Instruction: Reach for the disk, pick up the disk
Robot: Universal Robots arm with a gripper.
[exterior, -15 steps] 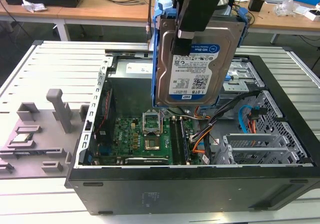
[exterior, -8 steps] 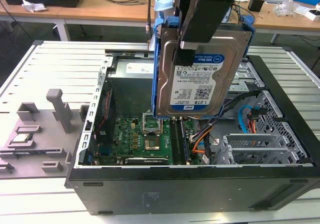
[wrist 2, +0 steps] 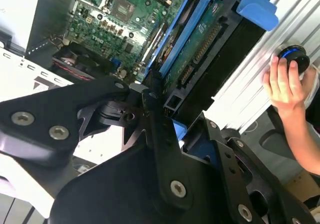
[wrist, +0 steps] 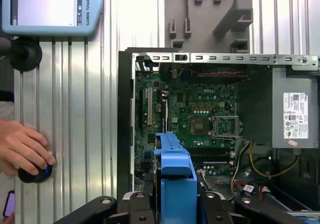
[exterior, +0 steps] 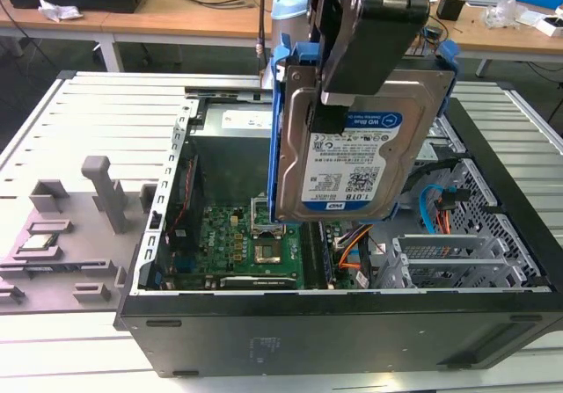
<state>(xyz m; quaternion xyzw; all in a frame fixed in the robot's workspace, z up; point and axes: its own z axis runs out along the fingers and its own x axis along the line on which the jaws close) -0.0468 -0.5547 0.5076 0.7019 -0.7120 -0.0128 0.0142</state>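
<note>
The open computer case [exterior: 334,340] lay on its side on the ribbed metal table [exterior: 106,103], and the green motherboard [exterior: 242,243] was visible inside it. Beside the case, toward the exterior view's left, a grey fixture [exterior: 70,226] with posts and slots stood on the same table.

The disk [exterior: 352,147] was already out of the case. It hung upright in the air above the open interior and touched nothing below, with its blue-and-white label facing the exterior camera and its blue side rails [exterior: 280,129] on both edges. The gripper [exterior: 356,76] was clamped on the upper part of the disk, one finger pressed against the label side. In the second wrist view the black fingers [wrist 2: 160,149] held the disk [wrist 2: 200,58] from both sides, so the grasp looked firm.

I judged that both the reach and the pick-up were done, because the disk was lifted clear of the case.

In the first wrist view a person's hand [wrist: 22,149] rested on a small black knob [wrist: 35,173] on the table, well apart from the case.
</note>
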